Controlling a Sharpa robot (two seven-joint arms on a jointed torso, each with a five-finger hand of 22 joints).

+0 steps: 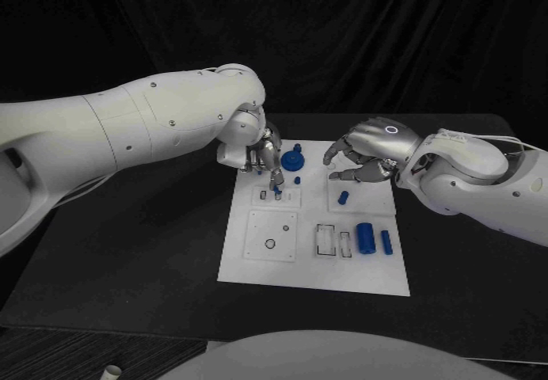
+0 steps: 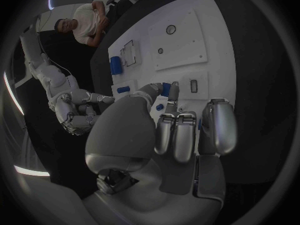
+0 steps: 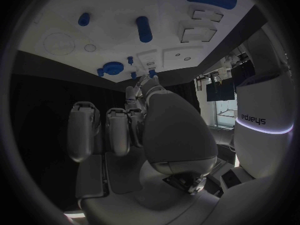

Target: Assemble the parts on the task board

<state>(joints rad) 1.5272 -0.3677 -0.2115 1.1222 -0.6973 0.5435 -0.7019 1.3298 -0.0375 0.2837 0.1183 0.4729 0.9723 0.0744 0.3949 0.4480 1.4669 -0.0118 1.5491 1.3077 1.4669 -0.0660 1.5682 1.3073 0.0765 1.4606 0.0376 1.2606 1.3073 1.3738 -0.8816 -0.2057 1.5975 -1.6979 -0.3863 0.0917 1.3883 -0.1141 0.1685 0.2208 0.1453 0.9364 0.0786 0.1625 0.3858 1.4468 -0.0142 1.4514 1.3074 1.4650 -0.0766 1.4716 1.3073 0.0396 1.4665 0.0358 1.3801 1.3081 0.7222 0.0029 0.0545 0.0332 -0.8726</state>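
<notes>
Head view: the task board (image 1: 314, 273) lies on the black table (image 1: 137, 237), and both hands work at its far end. The left hand (image 1: 264, 152) reaches down just beside a round blue part (image 1: 294, 161) that stands at the board's far edge; its fingers (image 1: 275, 170) seem to pinch a small blue peg (image 1: 278, 183) over the board's far-left panel, so the peg's long axis runs roughly upright, pointing down at the board. The right hand (image 1: 367, 146) hovers over the board's far-right corner, fingers curled and apart, nothing visibly in them. Nearer the robot on the board, a thick blue cylinder (image 1: 366, 237) and a thin one (image 1: 387, 242) lie side by side, long axes running along the board's length, with bare board around them.

Left wrist view: the left hand (image 2: 169, 135) has two fingers closed on the small blue peg (image 2: 165, 89) just above the board (image 2: 212, 30); the others hang curled alongside. The left hand is clearly nearer the receiving panel.

Right wrist view: the right hand (image 3: 137, 135) is empty, its fingers loosely bent with gaps between them, well apart from the board (image 3: 125, 15). I judge the coming move turns on lowering the peg straight down.
</notes>
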